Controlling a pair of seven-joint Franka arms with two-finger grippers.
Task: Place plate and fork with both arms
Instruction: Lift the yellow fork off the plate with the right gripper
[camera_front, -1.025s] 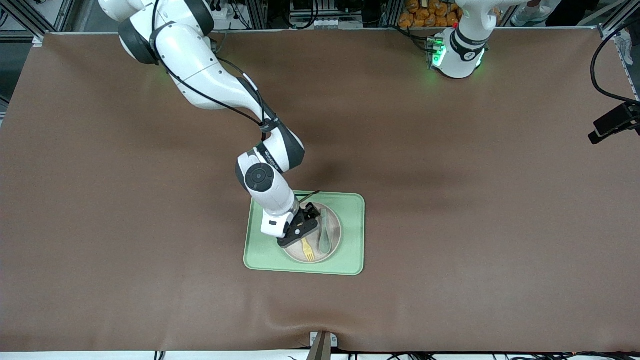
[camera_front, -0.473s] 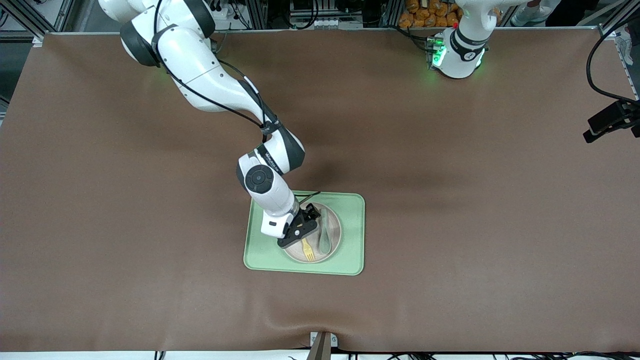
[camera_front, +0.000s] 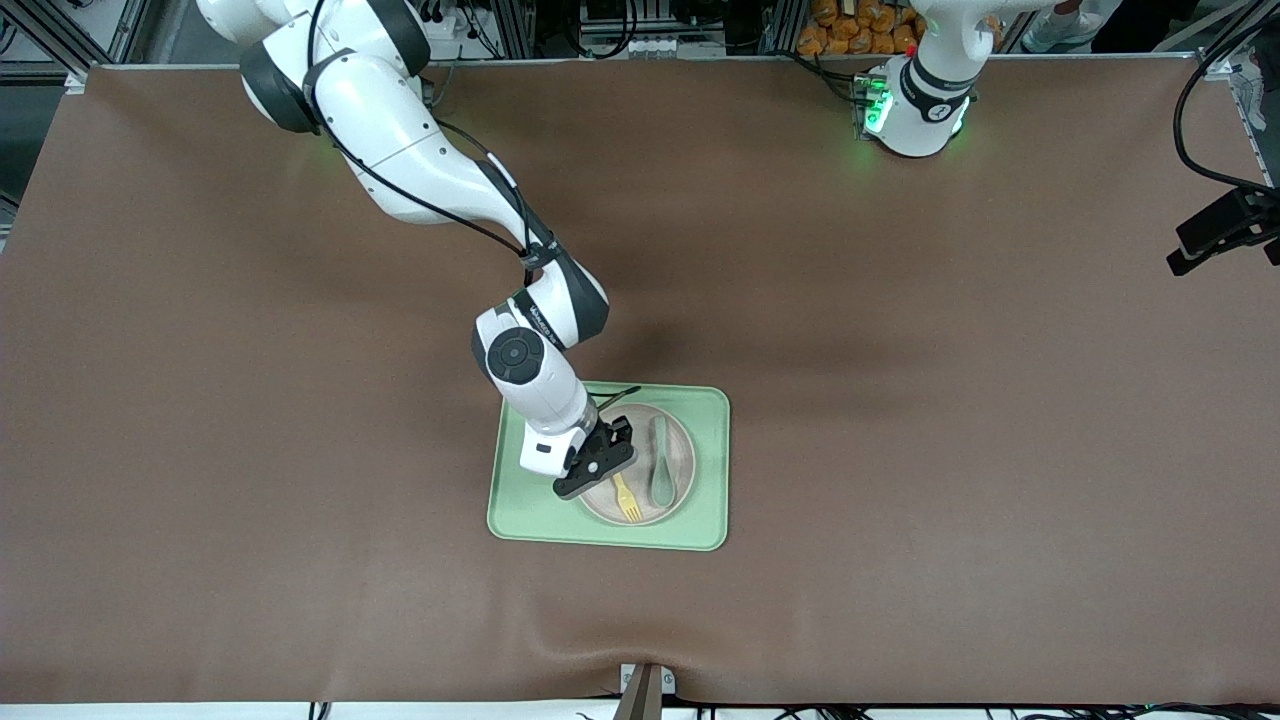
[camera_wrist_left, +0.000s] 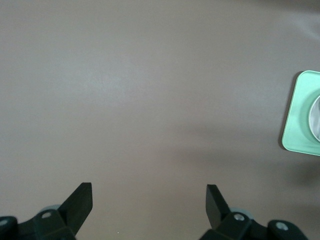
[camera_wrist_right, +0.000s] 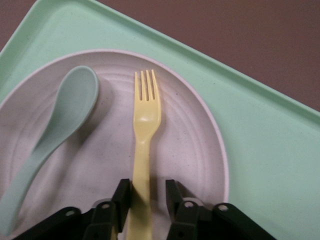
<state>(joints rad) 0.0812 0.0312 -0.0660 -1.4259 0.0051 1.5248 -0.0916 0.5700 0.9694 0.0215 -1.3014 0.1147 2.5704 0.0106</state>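
The pale beige-pink plate (camera_front: 685, 450) lies on the light green tray (camera_front: 520, 500). The pale yellow fork (camera_front: 627, 499) lies on the plate, tines toward the front camera, beside a grey-green spoon (camera_front: 660, 472). My right gripper (camera_front: 600, 462) is low over the plate. In the right wrist view the gripper (camera_wrist_right: 147, 189) straddles the handle of the fork (camera_wrist_right: 145, 125); one finger touches it and the other stands a small gap off. My left gripper (camera_wrist_left: 149, 192) is open and empty high over bare table, at the left arm's end (camera_front: 1185, 258).
The spoon (camera_wrist_right: 65, 120) lies on the plate (camera_wrist_right: 195, 135) next to the fork. The tray's raised rim (camera_wrist_right: 260, 150) surrounds the plate. A corner of the tray (camera_wrist_left: 300, 115) shows in the left wrist view. Brown mat covers the table (camera_front: 950, 450).
The plate, with fork and spoon on it, has slid a little toward the left arm's end of the tray. My left gripper has drifted slightly toward the arms' bases.
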